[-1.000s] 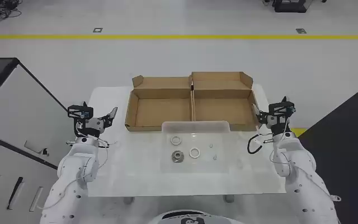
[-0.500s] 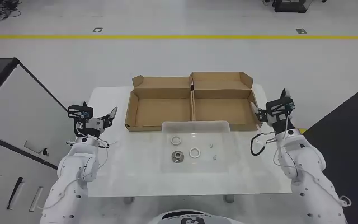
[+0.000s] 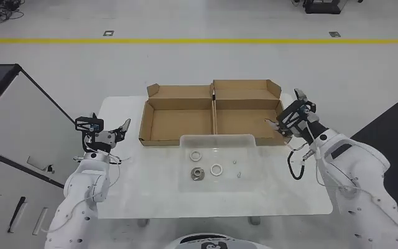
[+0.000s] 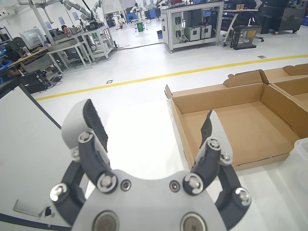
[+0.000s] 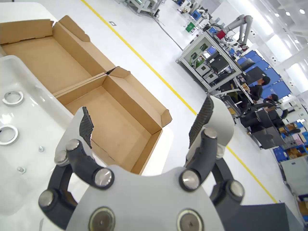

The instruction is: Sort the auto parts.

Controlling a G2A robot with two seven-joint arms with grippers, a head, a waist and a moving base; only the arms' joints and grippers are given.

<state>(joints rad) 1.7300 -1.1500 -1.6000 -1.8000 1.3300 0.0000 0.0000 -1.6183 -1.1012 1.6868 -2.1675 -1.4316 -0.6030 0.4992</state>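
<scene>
Swung inward, the right end effector (image 5: 146, 105) hovers wide and empty by the right cardboard box's (image 3: 245, 121) corner. Metal rings (image 3: 216, 169) and nuts (image 3: 238, 175) lie in the clear tray (image 3: 217, 137) on the bench (image 3: 143, 187), inward of it, farther from the left end effector (image 4: 149, 108), equally wide.

Two metal rings (image 3: 196, 155), a grey round part (image 3: 197, 174) and two small nuts (image 3: 239, 175) lay apart in the clear tray (image 3: 217, 137).

The left arm (image 3: 87, 183) bends at the elbow on the robot's left side, its left gripper (image 3: 116, 129) pointing forward, jaws wide apart and empty. The right arm (image 3: 345, 165) angles inward; the right gripper (image 3: 283, 109) is tilted, likewise spread open, holding nothing
</scene>
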